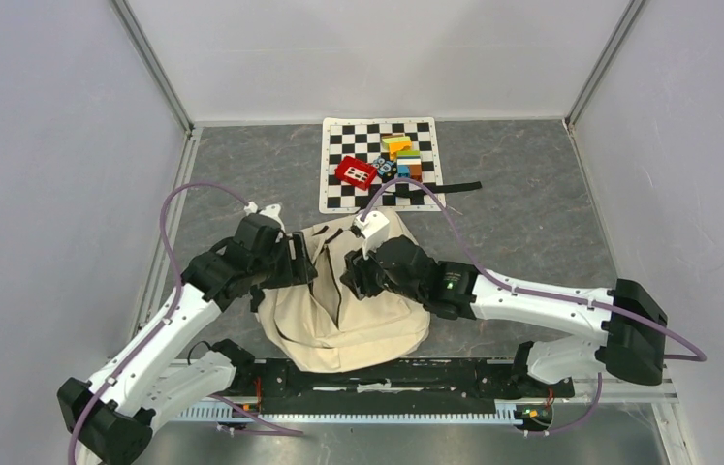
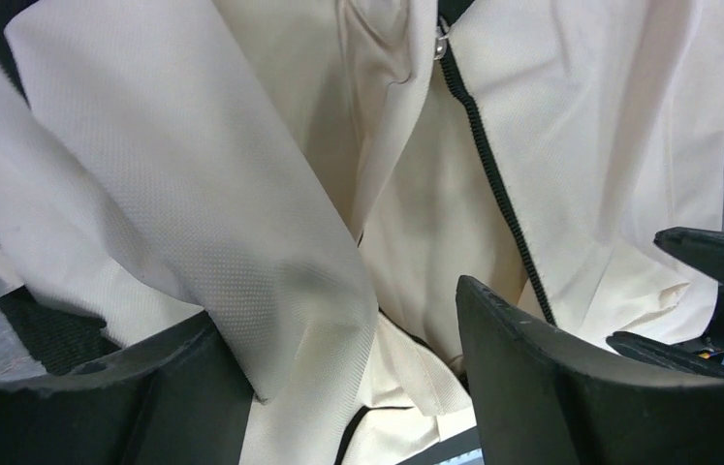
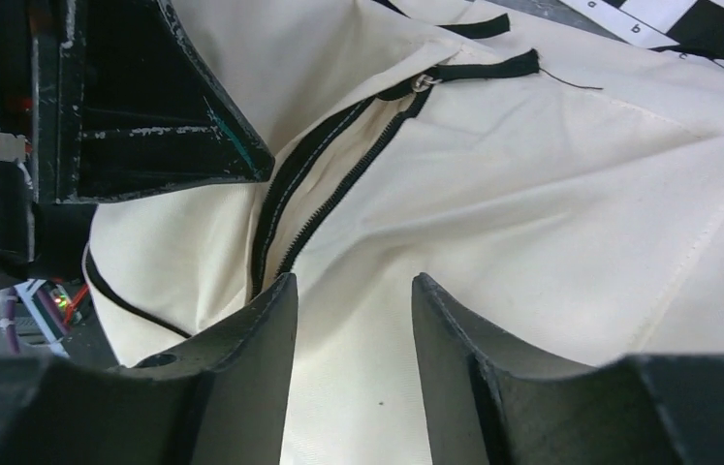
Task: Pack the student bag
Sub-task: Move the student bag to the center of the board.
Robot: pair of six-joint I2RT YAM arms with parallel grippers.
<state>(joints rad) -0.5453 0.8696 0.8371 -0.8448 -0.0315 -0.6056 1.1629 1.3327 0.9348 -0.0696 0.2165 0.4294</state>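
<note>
The student bag (image 1: 358,325), cream with black trim, lies crumpled between the two arms at the near edge of the table. My left gripper (image 1: 309,267) hovers over its left side, open wide. In the left wrist view a loose fold of the bag (image 2: 193,194) droops between the spread fingers (image 2: 551,378), and the black zipper (image 2: 493,174) runs down to their right. My right gripper (image 1: 351,281) faces it from the right, open. In the right wrist view the bag (image 3: 551,194) fills the frame, its cloth lying flat under the gap between the parted fingers. The zipper opening (image 3: 338,184) lies just beyond my right gripper (image 3: 353,286).
A checkerboard mat (image 1: 338,199) lies behind the bag. On it are a red block (image 1: 356,172) and a pile of coloured blocks (image 1: 401,155). A black strap (image 1: 455,187) lies at its right edge. White walls close in the grey table.
</note>
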